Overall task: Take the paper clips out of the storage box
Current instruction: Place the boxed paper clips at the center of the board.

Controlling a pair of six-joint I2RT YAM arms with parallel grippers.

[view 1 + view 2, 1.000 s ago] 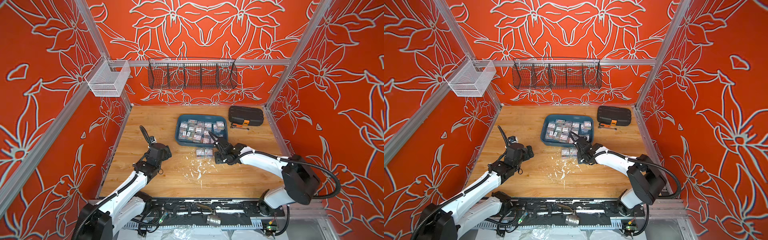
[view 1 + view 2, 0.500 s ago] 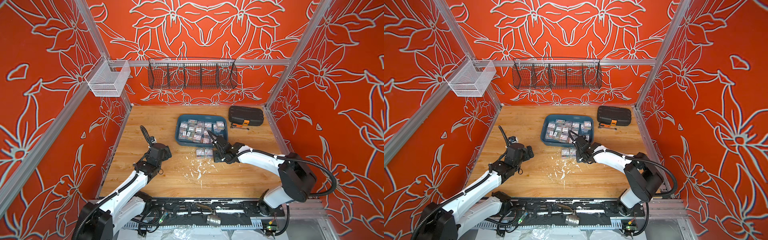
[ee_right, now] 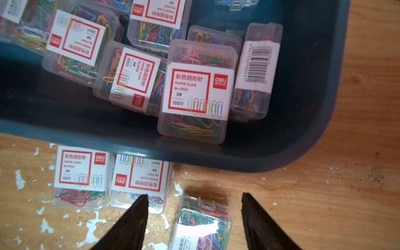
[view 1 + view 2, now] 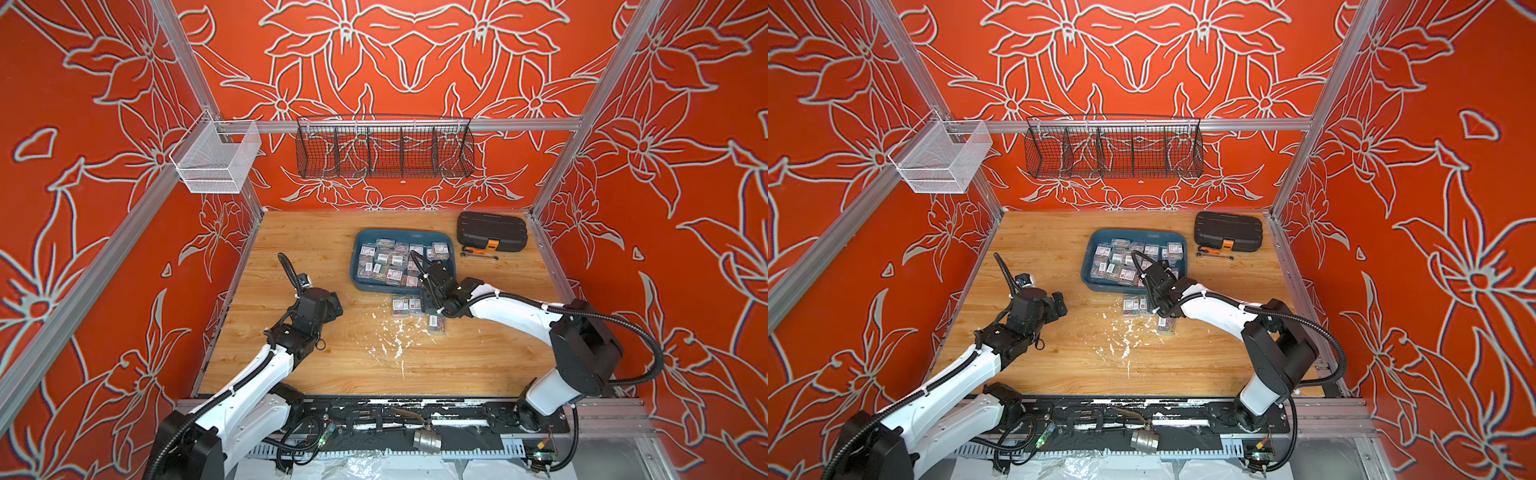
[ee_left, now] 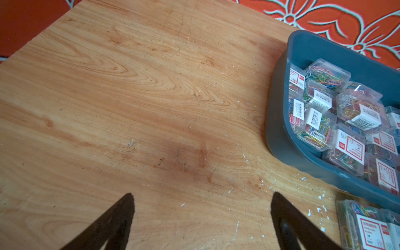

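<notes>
The storage box, a shallow teal-blue tray, sits at the back middle of the wooden table. Several clear boxes of paper clips fill it. Two more boxes lie side by side on the table just in front of it. A third box lies on the table between my right gripper's open fingers, with a gap on each side. My left gripper hangs open over bare wood, left of the tray.
A black ribbed case with an orange latch lies at the back right, a small wrench in front of it. A black wire basket and a white mesh basket hang on the walls. White flecks dot the table's middle.
My right gripper's jaws have spread wider around the third box, which stays on the table. The left arm has not visibly moved.
</notes>
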